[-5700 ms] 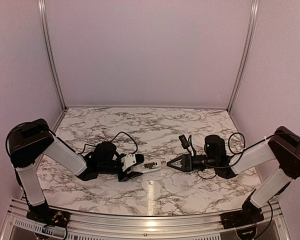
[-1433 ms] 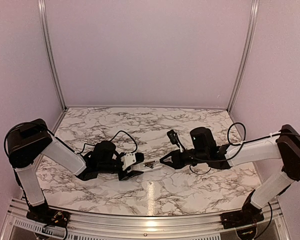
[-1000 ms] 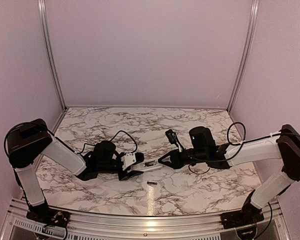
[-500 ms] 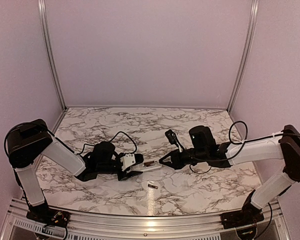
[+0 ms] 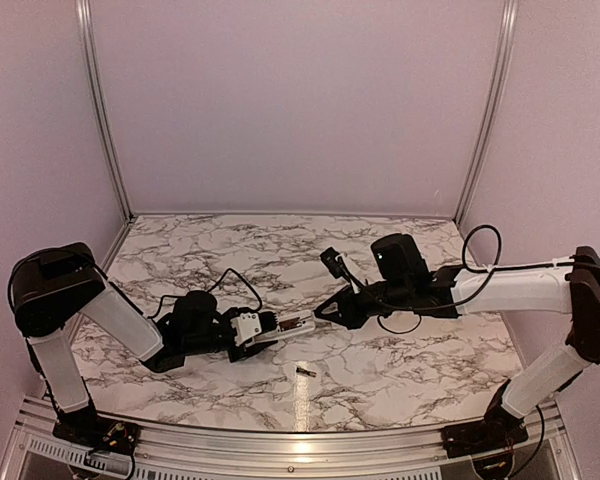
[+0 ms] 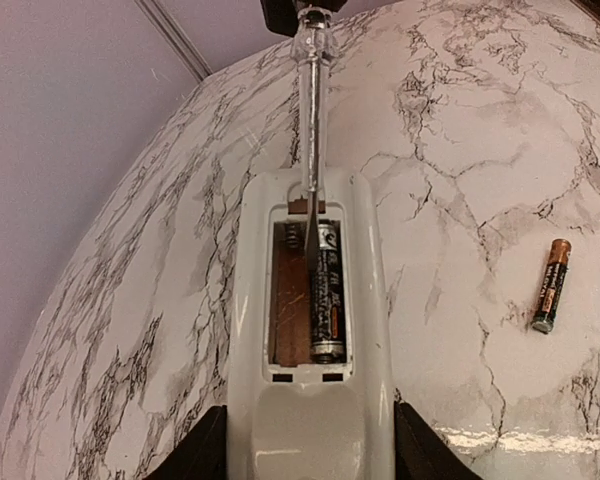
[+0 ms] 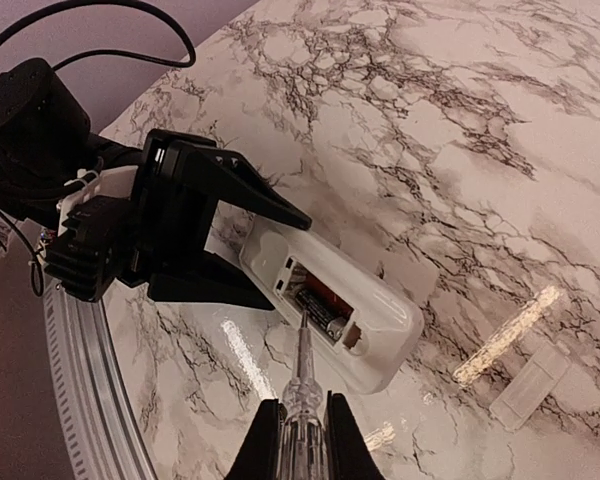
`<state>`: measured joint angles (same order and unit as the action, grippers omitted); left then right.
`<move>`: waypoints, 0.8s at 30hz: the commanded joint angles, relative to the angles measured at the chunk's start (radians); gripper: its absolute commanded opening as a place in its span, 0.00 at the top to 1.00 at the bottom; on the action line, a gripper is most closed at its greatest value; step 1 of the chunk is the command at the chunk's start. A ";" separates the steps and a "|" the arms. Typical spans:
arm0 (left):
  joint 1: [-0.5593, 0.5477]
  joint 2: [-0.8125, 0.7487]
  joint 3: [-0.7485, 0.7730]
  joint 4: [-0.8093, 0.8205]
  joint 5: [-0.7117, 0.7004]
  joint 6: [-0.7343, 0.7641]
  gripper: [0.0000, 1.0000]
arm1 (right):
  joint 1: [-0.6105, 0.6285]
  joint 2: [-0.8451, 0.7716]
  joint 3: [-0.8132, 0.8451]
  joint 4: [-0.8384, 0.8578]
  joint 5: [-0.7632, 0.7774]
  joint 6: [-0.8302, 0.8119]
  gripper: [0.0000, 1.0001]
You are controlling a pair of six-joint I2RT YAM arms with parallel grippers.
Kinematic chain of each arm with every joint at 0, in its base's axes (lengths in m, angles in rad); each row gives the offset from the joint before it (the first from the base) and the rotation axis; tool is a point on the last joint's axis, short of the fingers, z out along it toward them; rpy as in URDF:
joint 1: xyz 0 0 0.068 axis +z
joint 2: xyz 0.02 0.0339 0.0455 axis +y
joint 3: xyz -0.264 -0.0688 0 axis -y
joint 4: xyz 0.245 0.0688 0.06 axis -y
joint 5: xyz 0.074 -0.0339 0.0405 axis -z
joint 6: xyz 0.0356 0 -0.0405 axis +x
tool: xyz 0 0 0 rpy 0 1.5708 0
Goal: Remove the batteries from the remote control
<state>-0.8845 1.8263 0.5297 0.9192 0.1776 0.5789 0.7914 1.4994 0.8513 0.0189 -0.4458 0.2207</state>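
1. The remote control [image 6: 310, 420] is around the middle of the tabletop [image 5: 280, 245], back side up. Its near end is wedged between the fingers of the left end effector [image 6: 310, 455].
2. First battery [image 6: 327, 290] lies inside the remote's recess, on the right-hand side in the left wrist cam.
3. A rod [image 6: 312, 130] sticks out of the right end effector [image 7: 302, 445] and comes in from the remote's far end. Its tip is down in the recess, by that battery's far end.
4. Second battery [image 5: 303, 370] lies on the tabletop, off to the remote's right and nearer the arm bases.
5. A cover piece [image 7: 528, 388] lies flat on the tabletop, apart from the remote.
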 commanded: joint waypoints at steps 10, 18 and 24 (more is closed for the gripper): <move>-0.018 -0.036 -0.024 0.039 -0.131 0.121 1.00 | 0.008 -0.006 0.089 -0.134 -0.062 -0.105 1.00; -0.023 -0.039 -0.032 0.054 -0.145 0.137 1.00 | 0.008 0.018 0.134 -0.173 -0.035 -0.082 1.00; -0.027 -0.046 -0.037 0.053 -0.147 0.147 1.00 | 0.009 0.067 0.193 -0.235 -0.002 -0.066 1.00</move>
<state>-0.9028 1.8027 0.5060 0.9417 0.0425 0.7078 0.7921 1.5269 0.9787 -0.1509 -0.4797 0.1417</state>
